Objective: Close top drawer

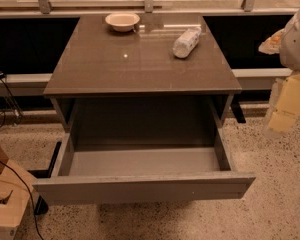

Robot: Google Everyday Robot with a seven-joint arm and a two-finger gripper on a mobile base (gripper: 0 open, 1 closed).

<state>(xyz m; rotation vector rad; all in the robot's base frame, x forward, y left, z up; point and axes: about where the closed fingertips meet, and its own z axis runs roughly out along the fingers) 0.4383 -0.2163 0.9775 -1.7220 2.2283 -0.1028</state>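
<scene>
The top drawer (145,188) is pulled far out of the grey cabinet. Its flat, handleless front panel faces me, and its grey inner floor (145,160) is bare. My gripper (284,115) hangs at the right edge of the view, to the right of the cabinet and above the floor. It is well above the drawer opening, well apart from the drawer, and touches nothing. The white arm housing (297,39) shows above it.
On the cabinet top (115,64) a beige bowl (122,21) stands at the back and a white bottle (186,41) lies on its side at the back right. A cardboard box (5,204) and black cables are at the lower left. A speckled floor lies all around.
</scene>
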